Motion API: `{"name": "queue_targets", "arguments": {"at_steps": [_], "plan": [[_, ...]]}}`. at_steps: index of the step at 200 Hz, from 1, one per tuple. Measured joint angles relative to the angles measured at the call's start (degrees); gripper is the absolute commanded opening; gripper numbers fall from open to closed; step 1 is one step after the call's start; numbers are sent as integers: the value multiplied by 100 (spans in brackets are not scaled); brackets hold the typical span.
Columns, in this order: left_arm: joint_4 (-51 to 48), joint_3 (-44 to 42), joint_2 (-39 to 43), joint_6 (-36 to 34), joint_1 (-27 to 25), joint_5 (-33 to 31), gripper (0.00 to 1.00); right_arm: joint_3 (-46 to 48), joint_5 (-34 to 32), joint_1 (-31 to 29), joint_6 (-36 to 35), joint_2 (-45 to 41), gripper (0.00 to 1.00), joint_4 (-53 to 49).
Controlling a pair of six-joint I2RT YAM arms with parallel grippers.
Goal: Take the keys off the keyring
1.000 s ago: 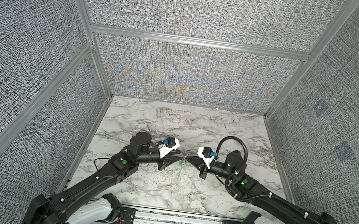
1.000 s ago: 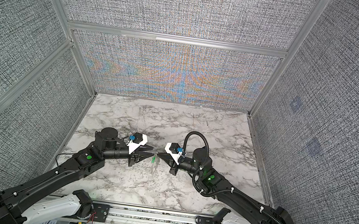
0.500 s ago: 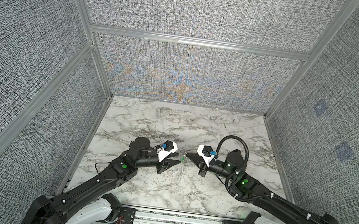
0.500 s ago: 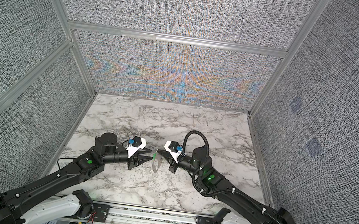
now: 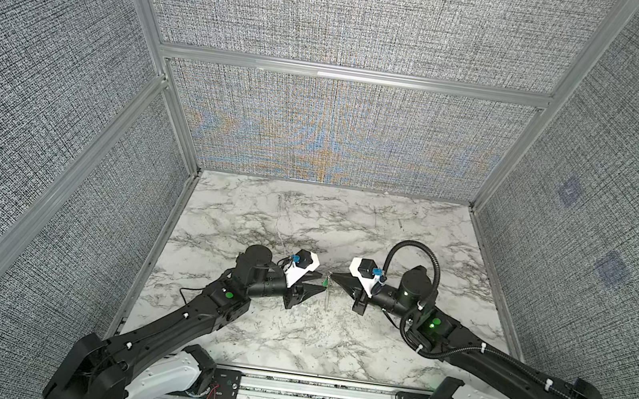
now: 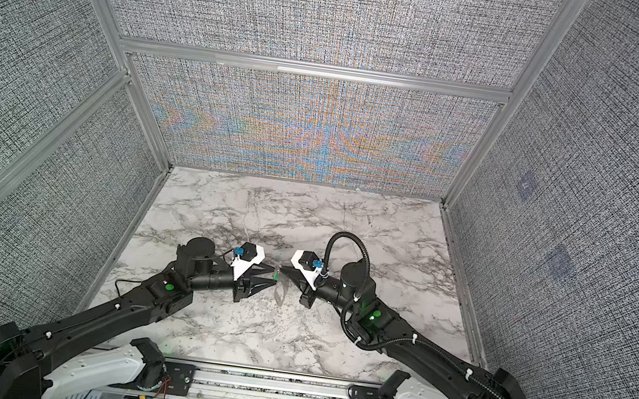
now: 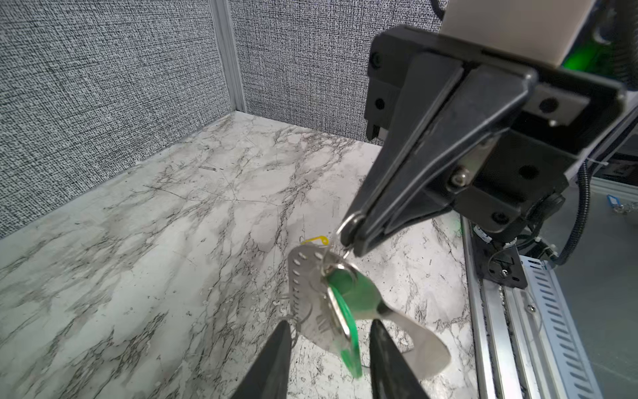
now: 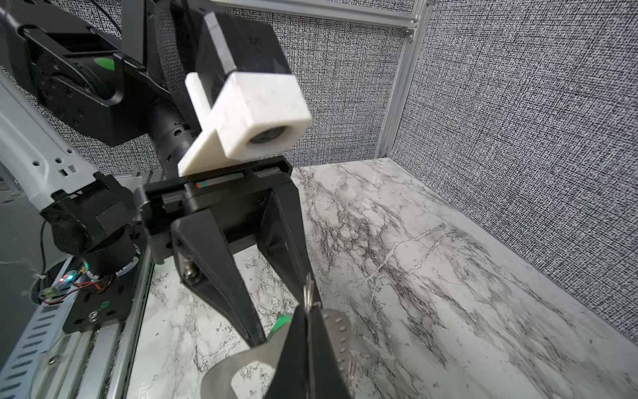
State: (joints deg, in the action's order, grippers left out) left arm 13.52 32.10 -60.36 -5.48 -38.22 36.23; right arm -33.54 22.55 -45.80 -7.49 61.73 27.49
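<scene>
As it hangs, keyring [image 7: 346, 224]: thin silver loop, green tag [image 7: 359, 293], yellow tag [image 7: 316, 239] dangling.
Right gripper [image 5: 334, 275]: 3 o'clock of keyring, clamped on it.
Left gripper [image 5: 323, 282]: 9 o'clock, half-open around green tag.

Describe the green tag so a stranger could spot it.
Above the middle of the marble table, the right gripper is shut on a thin silver ring with a few pieces dangling beneath. Among them, the green tag hangs between the left gripper's parted fingers: the only green plastic piece, beside a holed silver plate and a sliver of yellow tag.
</scene>
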Motion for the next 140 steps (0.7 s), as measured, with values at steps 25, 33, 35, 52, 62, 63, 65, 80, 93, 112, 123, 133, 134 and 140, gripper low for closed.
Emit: {"name": "queue_targets", "arguments": {"at_steps": [25, 33, 35, 52, 62, 63, 65, 80, 93, 112, 123, 133, 134, 140], "plan": [[11, 87, -90, -33, 0, -9, 32, -55, -90, -4, -2, 2, 0, -11], [13, 85, -92, -31, 0, -11, 29, -70, -129, -9, -2, 2, 0, -17], [15, 83, -92, -28, -2, -15, 27, -74, -127, -9, -2, 2, 0, -20], [35, 72, -94, -22, -9, -31, 17, -87, -173, -31, -2, 0, 0, -37], [52, 72, -94, -22, -17, -42, 11, -87, -199, -31, -2, 0, 0, -55], [52, 72, -94, -22, -20, -52, 11, -87, -212, -33, -2, 0, 0, -63], [55, 72, -94, -24, -22, -66, 9, -87, -223, -33, -2, -2, 0, -70], [52, 72, -83, -28, -26, -138, 2, -107, -289, -39, -4, -4, 0, -140], [55, 72, -26, -35, -26, -181, 0, -160, -367, -42, -4, -4, 0, -208], [57, 72, 72, -76, -26, -376, 0, -260, -457, -63, 0, 11, 0, -332], [48, 72, 125, -142, -26, -501, 0, -306, -525, -66, 2, 20, 0, -407], [46, 72, 179, -166, -28, -629, 0, -345, -579, -66, 22, 26, 0, -481], [46, 72, 184, -166, -28, -638, 0, -348, -581, -66, 22, 28, 0, -485], [42, 76, 214, -184, -31, -715, 0, -367, -592, -66, 26, 37, 0, -520]]}}
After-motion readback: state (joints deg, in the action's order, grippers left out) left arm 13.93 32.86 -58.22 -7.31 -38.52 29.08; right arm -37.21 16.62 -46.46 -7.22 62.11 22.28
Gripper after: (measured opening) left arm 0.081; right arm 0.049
